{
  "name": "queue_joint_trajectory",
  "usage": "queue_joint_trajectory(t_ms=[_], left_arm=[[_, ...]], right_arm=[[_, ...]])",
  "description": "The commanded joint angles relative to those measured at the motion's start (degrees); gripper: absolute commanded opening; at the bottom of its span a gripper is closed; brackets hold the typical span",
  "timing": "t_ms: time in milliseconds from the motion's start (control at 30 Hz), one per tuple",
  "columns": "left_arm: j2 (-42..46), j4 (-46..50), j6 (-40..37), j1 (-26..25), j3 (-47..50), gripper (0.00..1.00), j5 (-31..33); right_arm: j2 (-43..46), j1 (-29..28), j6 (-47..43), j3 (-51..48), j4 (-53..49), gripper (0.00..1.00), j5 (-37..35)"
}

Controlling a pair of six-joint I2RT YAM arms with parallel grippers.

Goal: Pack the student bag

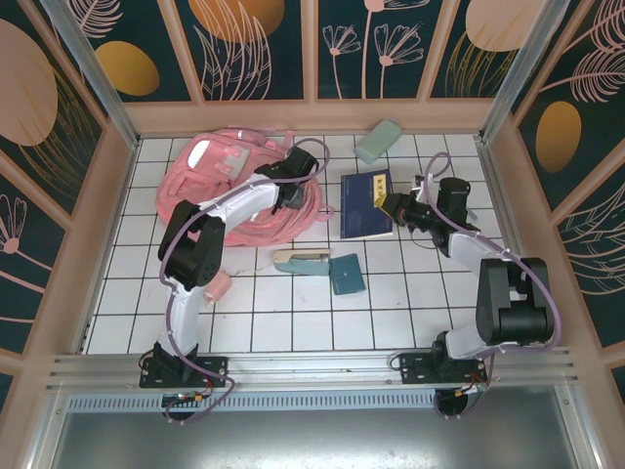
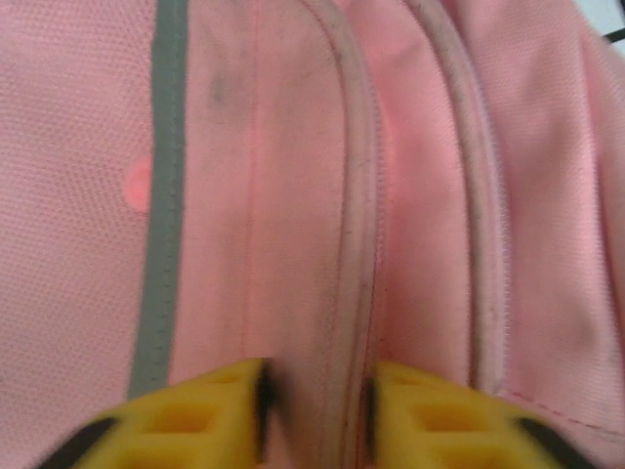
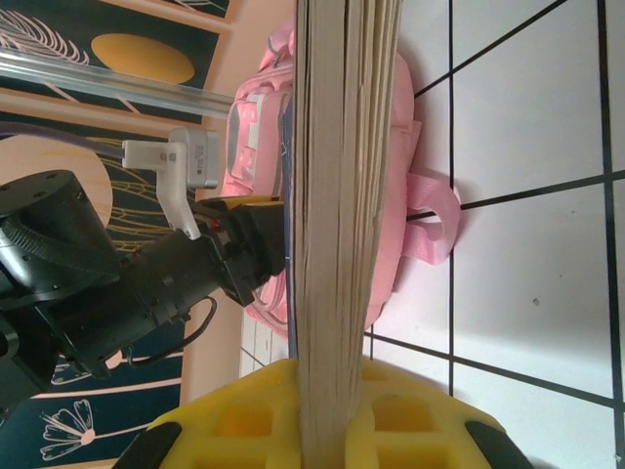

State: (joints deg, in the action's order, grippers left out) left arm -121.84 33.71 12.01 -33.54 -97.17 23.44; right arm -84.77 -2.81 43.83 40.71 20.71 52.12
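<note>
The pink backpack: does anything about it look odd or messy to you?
Slightly. The large soft pink backpack lies slumped, its straps spilling loosely toward the dark blue book. The left wrist view shows dark smudges on its fabric beside the grey strip. The left hand pinches a raised seam.

Backpack point(image 1: 234, 186) sits far left on the table point(image 1: 293, 322) | book point(image 1: 366, 203) just right of it | pouch point(image 1: 378, 142) behind the book | case point(image 1: 301, 261) and wallet point(image 1: 347, 274) side by side in front of the book, case on the left | small object point(image 1: 221, 286) further left, in front of the backpack
</note>
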Motion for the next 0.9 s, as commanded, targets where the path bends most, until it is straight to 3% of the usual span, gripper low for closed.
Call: queue_joint_trajectory(t_ms=[0, 133, 367, 633, 867], left_arm=[[0.06, 1.69, -0.77, -0.3, -0.39, 0.0, 3.68], [3.21, 1.78, -0.06, -0.21, -2.32, 0.0, 4.84], [9.29, 2.95, 0.72, 1.06, -8.44, 0.0, 1.03], [14.79, 4.35, 1.0, 4.42, -13.48, 0.0, -8.46], [18.6, 2.81, 2.38, 8.81, -14.02, 0.0, -18.34]], right_arm=[[-0.7, -1.73, 1.61, 0.15, 4.9, 0.0, -0.44], [-3.26, -4.78, 5.97, -0.41, 10.5, 0.0, -1.34], [-7.49, -10.89, 13.56, 0.12, 21.65, 0.0, -7.11], [-15.86, -17.0, 19.68, 5.43, 31.59, 0.0, -13.1], [-26.02, -23.9, 23.14, 15.82, 33.64, 0.0, -21.02]])
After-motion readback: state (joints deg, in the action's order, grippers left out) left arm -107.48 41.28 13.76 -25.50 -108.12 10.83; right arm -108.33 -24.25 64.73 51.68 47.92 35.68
